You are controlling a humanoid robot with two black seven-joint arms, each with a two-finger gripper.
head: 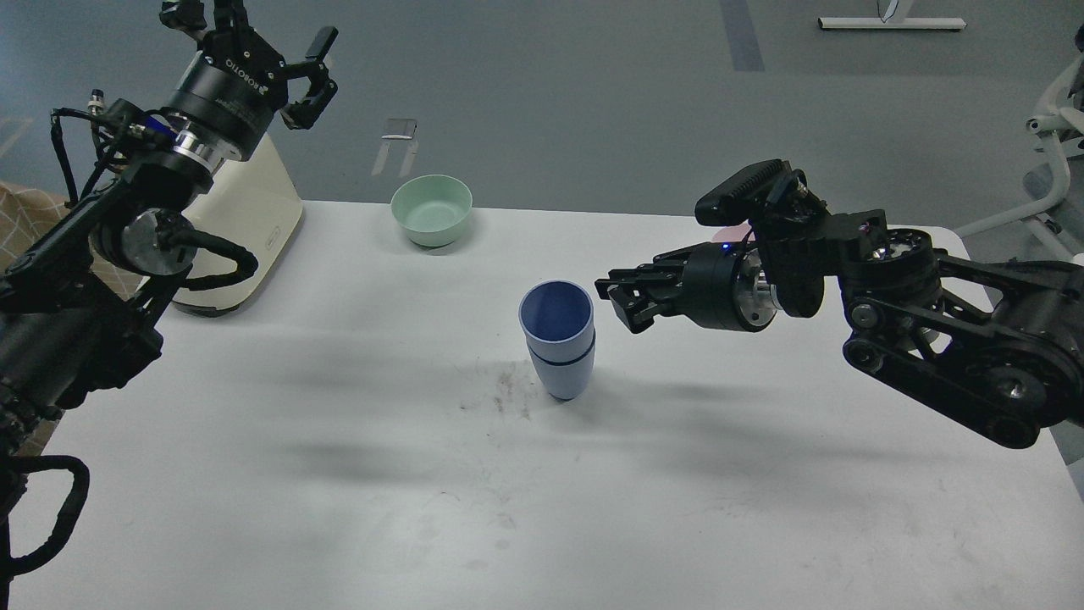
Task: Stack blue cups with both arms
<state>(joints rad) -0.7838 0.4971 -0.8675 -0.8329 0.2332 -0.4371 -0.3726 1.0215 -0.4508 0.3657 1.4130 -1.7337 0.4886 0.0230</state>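
Two dusty-blue cups stand nested and upright at the middle of the white table (339,474). The upper cup (556,312) sits inside the lower cup (562,377). My right gripper (611,302) is open and empty, just to the right of the upper cup's rim and apart from it. My left gripper (254,38), marked "ROBOTIQ", is open and empty, raised high at the far left above a cream appliance.
A mint-green bowl (431,209) sits at the table's far edge. A cream appliance (241,229) stands at the far left. A pink bowl (730,234) is mostly hidden behind my right arm. A dark smudge (506,394) marks the table left of the cups.
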